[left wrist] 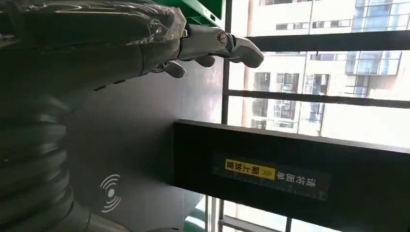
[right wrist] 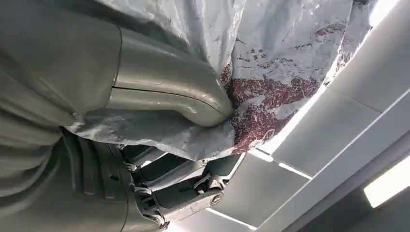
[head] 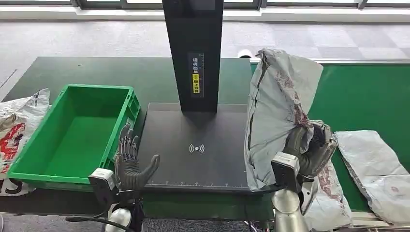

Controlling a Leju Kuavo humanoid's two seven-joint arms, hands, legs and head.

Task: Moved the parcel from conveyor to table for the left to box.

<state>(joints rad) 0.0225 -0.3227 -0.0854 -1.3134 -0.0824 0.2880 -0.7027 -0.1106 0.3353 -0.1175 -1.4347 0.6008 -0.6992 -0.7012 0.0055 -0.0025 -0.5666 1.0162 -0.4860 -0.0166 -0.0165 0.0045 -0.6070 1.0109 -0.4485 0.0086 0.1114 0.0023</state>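
**Right hand grips upright parcel at table's right edge**

Right hand (head: 309,150) grips the grey poly parcel (head: 278,111), standing on end, long axis vertical, between the green conveyor (head: 367,96) and the black scanner column (head: 193,53). The right wrist view shows the thumb (right wrist: 179,92) pressed into crumpled film. A green crate (head: 72,133) sits at the table's left edge; the left hand (head: 131,164) hovers empty beside it, fingers spread.

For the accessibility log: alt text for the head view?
The right hand holds a grey parcel upright at the dark table's right edge. The left hand is open beside an empty green box.
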